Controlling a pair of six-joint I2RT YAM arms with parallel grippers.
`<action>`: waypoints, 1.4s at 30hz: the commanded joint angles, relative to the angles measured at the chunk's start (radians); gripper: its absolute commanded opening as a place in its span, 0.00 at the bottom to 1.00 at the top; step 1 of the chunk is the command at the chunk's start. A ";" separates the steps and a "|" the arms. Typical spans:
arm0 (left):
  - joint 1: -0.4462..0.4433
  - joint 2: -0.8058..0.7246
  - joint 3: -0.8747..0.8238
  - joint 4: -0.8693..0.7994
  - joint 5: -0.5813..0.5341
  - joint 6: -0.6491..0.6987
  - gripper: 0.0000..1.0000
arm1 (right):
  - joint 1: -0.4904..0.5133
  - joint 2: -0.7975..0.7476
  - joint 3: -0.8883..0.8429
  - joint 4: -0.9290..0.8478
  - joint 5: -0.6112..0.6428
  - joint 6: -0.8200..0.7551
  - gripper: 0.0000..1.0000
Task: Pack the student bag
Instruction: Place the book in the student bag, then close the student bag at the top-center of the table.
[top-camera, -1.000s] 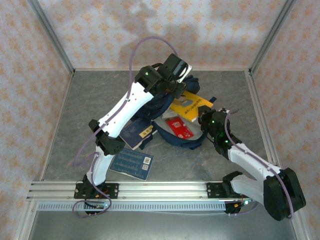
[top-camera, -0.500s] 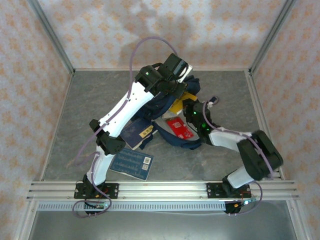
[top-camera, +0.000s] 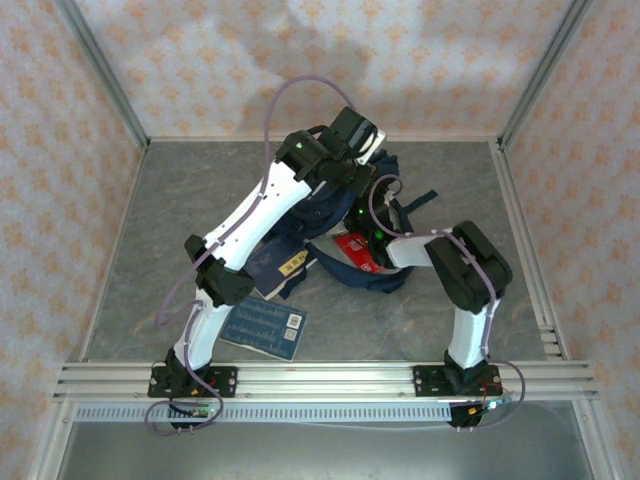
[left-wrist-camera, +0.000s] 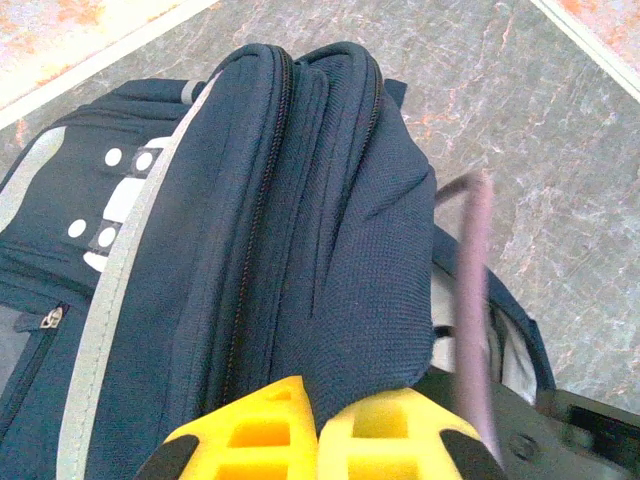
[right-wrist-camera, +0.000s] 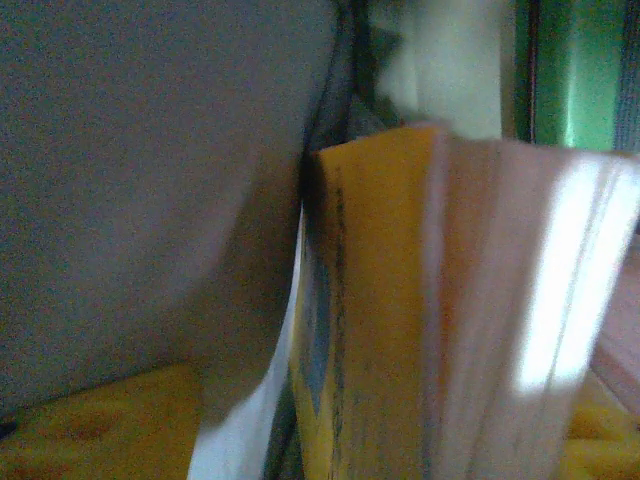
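A: Look of student bag (top-camera: 372, 283)?
B: Navy, white stripe trim, dotted white patch. Mid-bench (top-camera: 150, 220), long axis roughly near-far. Left pincer (left-wrist-camera: 318, 425) pinches its fabric.
A: Right pincer (right-wrist-camera: 350, 440)?
B: Spread, flanking yellow book (right-wrist-camera: 380, 300).

High overview, wrist views near student bag (left-wrist-camera: 300, 200)

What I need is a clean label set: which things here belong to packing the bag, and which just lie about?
In the job: student bag, pinched by the left gripper; yellow book at the right gripper; red book in the open bag.
Lying about for now: dark blue book; light blue booklet.
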 joint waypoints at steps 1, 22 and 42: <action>0.036 -0.002 0.035 0.076 0.002 -0.023 0.00 | 0.007 -0.191 -0.046 -0.116 0.008 -0.146 0.73; 0.048 0.103 -0.091 0.165 0.292 -0.153 0.25 | 0.002 -1.096 -0.203 -1.035 0.322 -0.406 0.71; 0.088 -1.007 -1.485 0.529 -0.061 -0.491 0.66 | 0.428 -0.742 -0.025 -1.128 0.160 -0.722 0.53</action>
